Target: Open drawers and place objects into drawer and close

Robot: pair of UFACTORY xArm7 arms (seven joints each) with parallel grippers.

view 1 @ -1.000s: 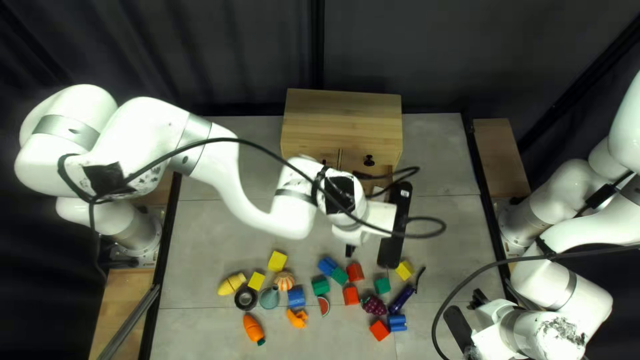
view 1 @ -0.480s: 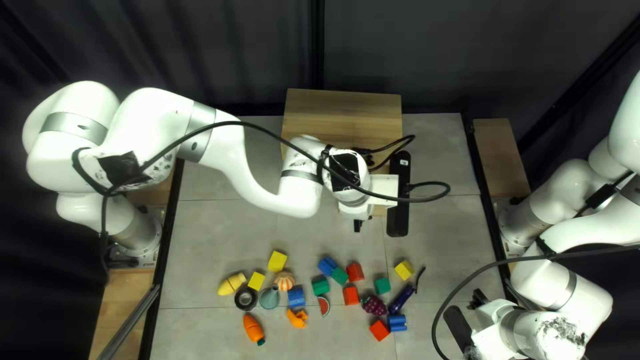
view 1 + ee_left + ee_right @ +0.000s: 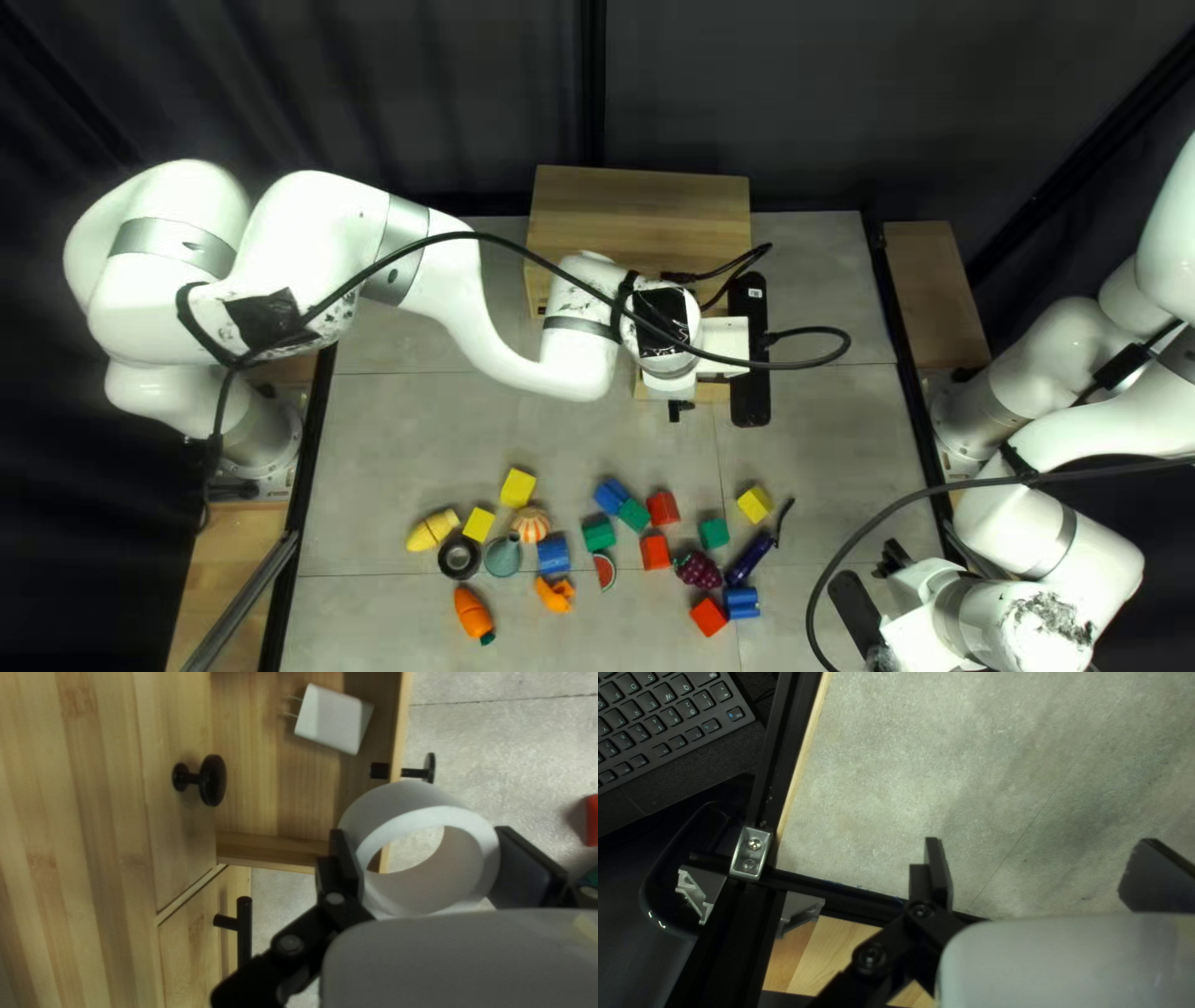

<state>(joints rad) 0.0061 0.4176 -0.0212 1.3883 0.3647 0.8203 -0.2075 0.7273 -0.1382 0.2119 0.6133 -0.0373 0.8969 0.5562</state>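
Hovering by the front of the open drawer (image 3: 399, 722), a white ring (image 3: 398, 807), perhaps a tape roll, is clasped from both sides by the left gripper (image 3: 427, 858), presumably for lowering inside.

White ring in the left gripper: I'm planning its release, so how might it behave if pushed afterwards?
The white ring looks stiff, its outline nearly round in the left gripper. It would probably roll if stood on its curved outer wall. Its broad hollow suggests it may be light.
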